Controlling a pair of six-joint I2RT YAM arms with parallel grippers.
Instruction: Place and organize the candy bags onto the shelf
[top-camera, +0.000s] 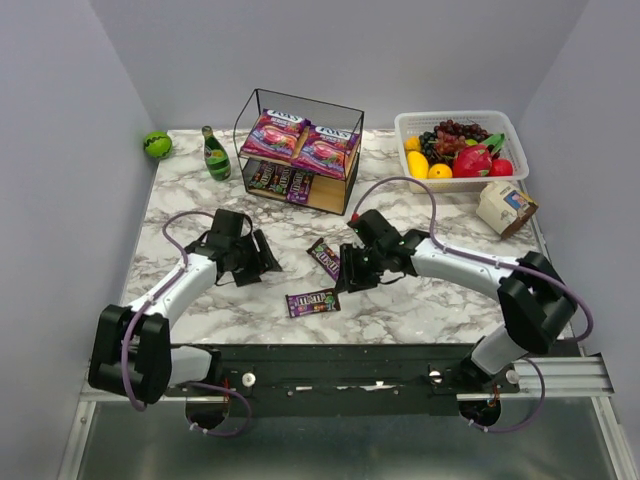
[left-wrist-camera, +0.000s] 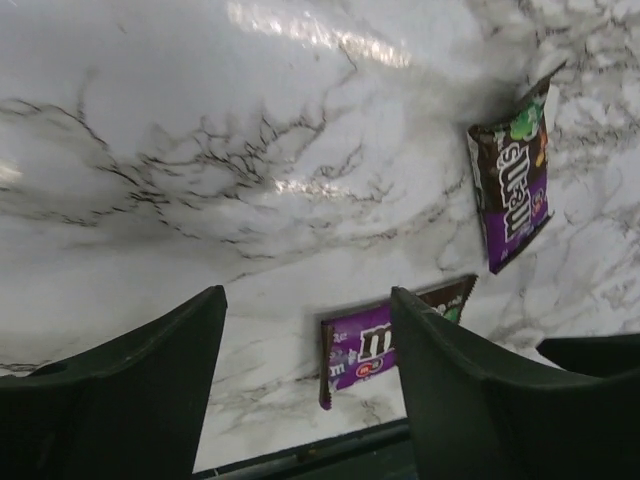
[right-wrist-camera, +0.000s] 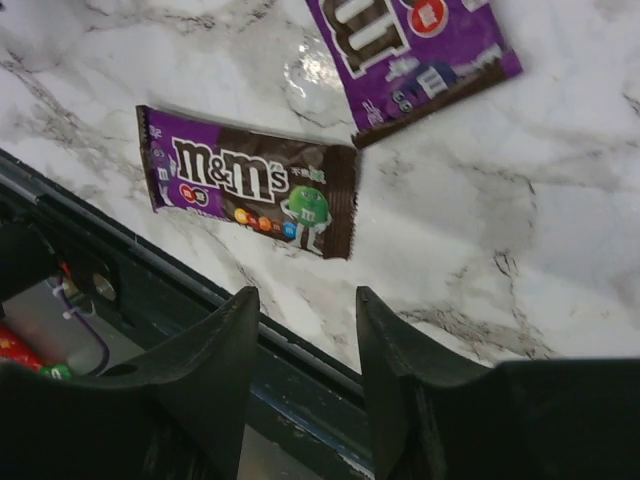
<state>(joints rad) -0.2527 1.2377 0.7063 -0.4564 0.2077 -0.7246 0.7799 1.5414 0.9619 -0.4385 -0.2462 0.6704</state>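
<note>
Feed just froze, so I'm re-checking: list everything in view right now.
table: one, white marble.
shelf: one, black wire, wooden boards, back centre.
FOX'S bags: two, pink-purple, top board.
shelved M&M's packets: three, dark purple, lower board.
loose M&M's packets: two, purple-brown, front centre.
bottle: one, green, left of shelf.
ball: one, green, back-left corner.
fruit basket: one, white, back right.
carton: one, beige, before basket.
left gripper: one, black, open, empty.
right gripper: one, black, open, beside loose packets.
</note>
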